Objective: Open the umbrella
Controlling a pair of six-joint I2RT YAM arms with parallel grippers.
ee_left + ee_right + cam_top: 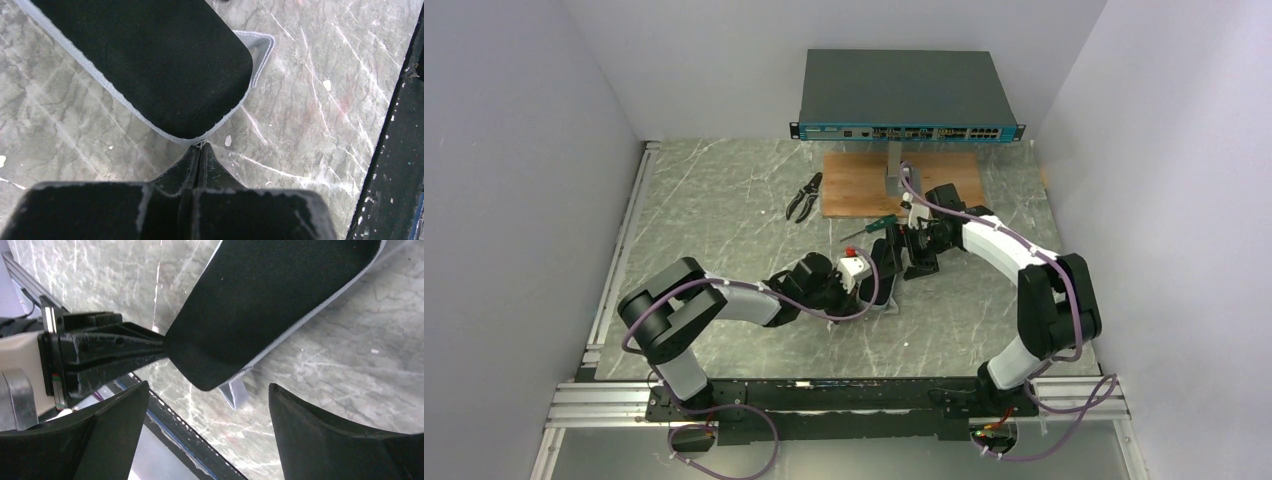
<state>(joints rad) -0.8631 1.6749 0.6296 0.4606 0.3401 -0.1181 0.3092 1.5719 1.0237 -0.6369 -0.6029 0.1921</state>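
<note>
Two grippers meet at the umbrella (150, 60), mid-bench (325, 125). My left gripper (200, 152) is pressed together on the grey piping at its rounded end, pinching it, I judge. The umbrella is compacted: a flat black oblong, grey-edged, with a grey strap (260, 47) poking out beside it. My right gripper (207, 387) is spread wide, fingers flanking that end, touching nothing. I judge the step is getting a second hold; next, right must close on the body.
</note>
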